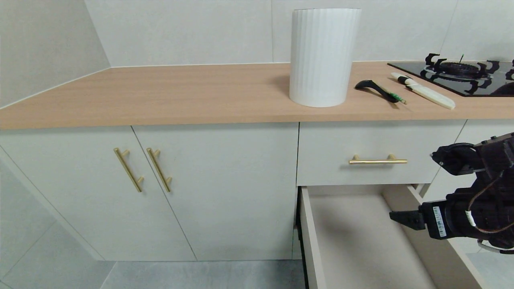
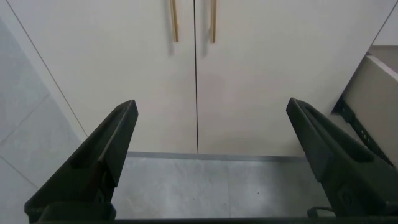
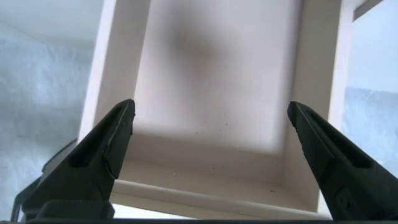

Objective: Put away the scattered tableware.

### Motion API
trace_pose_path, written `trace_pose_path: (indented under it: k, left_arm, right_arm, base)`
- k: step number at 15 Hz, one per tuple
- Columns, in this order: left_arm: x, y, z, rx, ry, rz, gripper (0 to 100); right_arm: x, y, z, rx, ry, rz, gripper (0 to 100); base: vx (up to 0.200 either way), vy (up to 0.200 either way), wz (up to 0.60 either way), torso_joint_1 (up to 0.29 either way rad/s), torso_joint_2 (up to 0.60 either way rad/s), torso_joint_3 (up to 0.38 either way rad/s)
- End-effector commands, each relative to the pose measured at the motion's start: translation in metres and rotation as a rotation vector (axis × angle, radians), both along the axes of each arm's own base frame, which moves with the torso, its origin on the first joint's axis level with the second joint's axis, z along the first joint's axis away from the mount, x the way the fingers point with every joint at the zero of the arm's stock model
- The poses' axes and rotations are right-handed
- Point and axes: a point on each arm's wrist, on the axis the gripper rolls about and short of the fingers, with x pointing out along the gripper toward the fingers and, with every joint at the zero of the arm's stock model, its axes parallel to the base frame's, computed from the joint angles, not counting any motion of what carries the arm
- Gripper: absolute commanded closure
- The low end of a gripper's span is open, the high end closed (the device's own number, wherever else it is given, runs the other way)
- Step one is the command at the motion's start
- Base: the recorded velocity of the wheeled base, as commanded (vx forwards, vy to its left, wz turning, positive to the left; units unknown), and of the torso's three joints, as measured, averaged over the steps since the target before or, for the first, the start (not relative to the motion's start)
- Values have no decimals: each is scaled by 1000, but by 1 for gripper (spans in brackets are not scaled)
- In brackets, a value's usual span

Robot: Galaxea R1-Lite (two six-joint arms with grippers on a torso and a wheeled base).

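Observation:
On the wooden counter (image 1: 160, 92) lie a black spoon (image 1: 375, 90) with a green-tipped handle and a white knife (image 1: 425, 91) with a dark band, both to the right of a tall white ribbed container (image 1: 320, 56). Below them the lower drawer (image 1: 309, 237) stands pulled out and empty. My right gripper (image 3: 211, 124) hangs open over the drawer's bare bottom (image 3: 211, 74), holding nothing; one of its fingers (image 1: 401, 218) shows above the drawer's right wall. My left gripper (image 2: 211, 121) is open and empty, low down, facing the cabinet doors (image 2: 196, 81).
A black gas hob (image 1: 461, 74) sits at the counter's far right. A shut drawer with a brass handle (image 1: 377, 161) is above the open one. Two cabinet doors with brass handles (image 1: 142, 168) are to the left. Grey tiled floor (image 1: 200, 275) lies below.

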Motion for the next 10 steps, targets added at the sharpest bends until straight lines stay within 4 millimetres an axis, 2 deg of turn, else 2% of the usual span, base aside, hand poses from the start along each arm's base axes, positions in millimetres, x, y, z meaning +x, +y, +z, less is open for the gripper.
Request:
trace_pose_path:
  k: [1, 10]
  left_arm:
    - [0, 0, 0, -1, 0, 0, 0]
    - [0, 0, 0, -1, 0, 0, 0]
  right_arm:
    - [0, 0, 0, 0, 0, 0, 0]
    - [0, 0, 0, 0, 0, 0, 0]
  base:
    - [0, 0, 0, 129, -413, -325]
    - [0, 0, 0, 159, -492, -300]
